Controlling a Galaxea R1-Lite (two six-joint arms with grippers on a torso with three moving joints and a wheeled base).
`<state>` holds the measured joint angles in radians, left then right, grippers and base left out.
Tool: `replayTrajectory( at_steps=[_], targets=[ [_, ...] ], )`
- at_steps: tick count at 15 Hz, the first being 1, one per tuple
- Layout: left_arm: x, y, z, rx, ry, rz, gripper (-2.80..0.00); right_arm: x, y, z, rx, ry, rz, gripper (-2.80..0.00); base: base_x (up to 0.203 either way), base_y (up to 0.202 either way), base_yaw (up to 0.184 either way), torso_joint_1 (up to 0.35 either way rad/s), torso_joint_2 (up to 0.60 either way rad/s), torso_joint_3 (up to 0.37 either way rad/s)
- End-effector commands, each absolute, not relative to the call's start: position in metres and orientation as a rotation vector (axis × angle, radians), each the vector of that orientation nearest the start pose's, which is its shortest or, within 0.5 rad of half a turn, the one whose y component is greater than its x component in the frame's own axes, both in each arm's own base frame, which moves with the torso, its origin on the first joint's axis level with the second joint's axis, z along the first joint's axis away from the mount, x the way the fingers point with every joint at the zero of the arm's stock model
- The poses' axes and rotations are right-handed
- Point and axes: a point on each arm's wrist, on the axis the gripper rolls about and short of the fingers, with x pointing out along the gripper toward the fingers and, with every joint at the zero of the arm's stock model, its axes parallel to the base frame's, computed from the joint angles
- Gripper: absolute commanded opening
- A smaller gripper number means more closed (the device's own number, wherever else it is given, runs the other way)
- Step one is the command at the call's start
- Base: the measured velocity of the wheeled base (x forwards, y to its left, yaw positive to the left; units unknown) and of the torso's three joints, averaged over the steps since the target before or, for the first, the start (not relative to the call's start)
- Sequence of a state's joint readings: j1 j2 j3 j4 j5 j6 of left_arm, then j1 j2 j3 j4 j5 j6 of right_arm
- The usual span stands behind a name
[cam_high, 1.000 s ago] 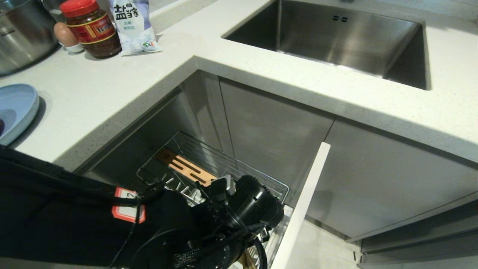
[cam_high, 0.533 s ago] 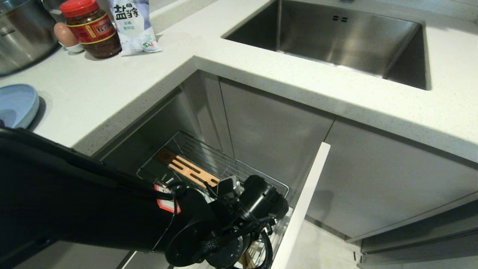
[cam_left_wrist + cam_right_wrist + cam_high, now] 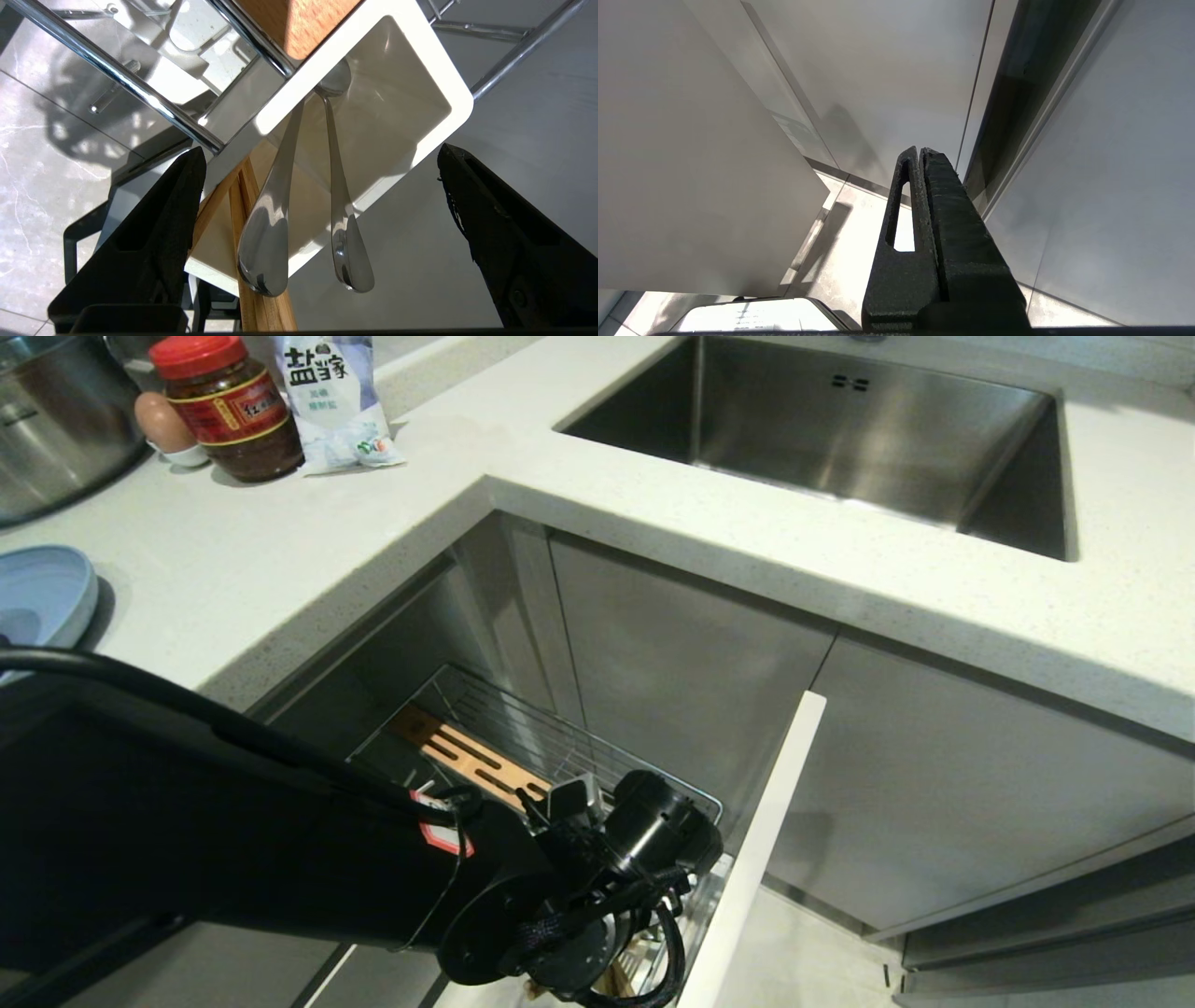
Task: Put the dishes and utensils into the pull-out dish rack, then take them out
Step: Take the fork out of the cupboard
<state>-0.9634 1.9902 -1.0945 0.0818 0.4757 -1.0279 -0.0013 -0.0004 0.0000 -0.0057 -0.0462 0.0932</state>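
The pull-out dish rack [image 3: 523,728] stands drawn out under the counter, and my left arm [image 3: 280,859] reaches down over its near end. My left gripper [image 3: 321,149] hangs open just above the white cutlery caddy [image 3: 448,93]. Two silver handles rise out of the caddy between the fingers without touching them. They are the spoon [image 3: 348,242], whose bowl shows at the caddy's bottom, and the fork [image 3: 266,242]. The wooden chopsticks [image 3: 254,298] lean beside them near one finger [image 3: 154,224]. The light-blue plate [image 3: 42,593] lies on the counter at far left. My right gripper [image 3: 920,151] is shut and empty, parked low beside cabinet fronts.
The rack's white front panel [image 3: 756,840] stands to the right of my arm. A steel sink [image 3: 840,429] sits at the back right. A jar [image 3: 229,406], an egg [image 3: 163,425], a salt bag [image 3: 331,392] and a steel pot [image 3: 51,420] stand at the back left.
My left arm has swung further over the rack, its upper part rising to cover more of the plate. The wrist has shifted a little right and down.
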Motion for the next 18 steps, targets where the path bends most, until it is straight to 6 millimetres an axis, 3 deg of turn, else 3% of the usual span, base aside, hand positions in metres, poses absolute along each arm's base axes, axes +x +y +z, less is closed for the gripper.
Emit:
replayTrajectory(
  at_steps=[1, 2, 3, 18],
  targets=[
    [0.2051, -0.2791, 0.1029, -0.322, 0.859, -0.031, 0.00, -0.0232, -0.0010, 0.0760, 0.094, -0.013, -0.046, -2.80, 0.000, 0.000, 0.000, 0.000, 0.00, 0.000],
    [0.2048, -0.2792, 0.1033, -0.327, 0.871, -0.041, 0.00, -0.0232, -0.0010, 0.0760, 0.094, -0.013, -0.047, -2.80, 0.000, 0.000, 0.000, 0.000, 0.00, 0.000],
    [0.2047, -0.2795, 0.1027, -0.326, 0.879, -0.047, -2.80, -0.0232, -0.0010, 0.0760, 0.094, -0.013, -0.047, -2.80, 0.000, 0.000, 0.000, 0.000, 0.00, 0.000],
    [0.2029, -0.2792, 0.0995, -0.308, 0.910, -0.048, -2.80, -0.0232, -0.0010, 0.0760, 0.094, -0.013, -0.047, -2.80, 0.000, 0.000, 0.000, 0.000, 0.00, 0.000]
  ],
)
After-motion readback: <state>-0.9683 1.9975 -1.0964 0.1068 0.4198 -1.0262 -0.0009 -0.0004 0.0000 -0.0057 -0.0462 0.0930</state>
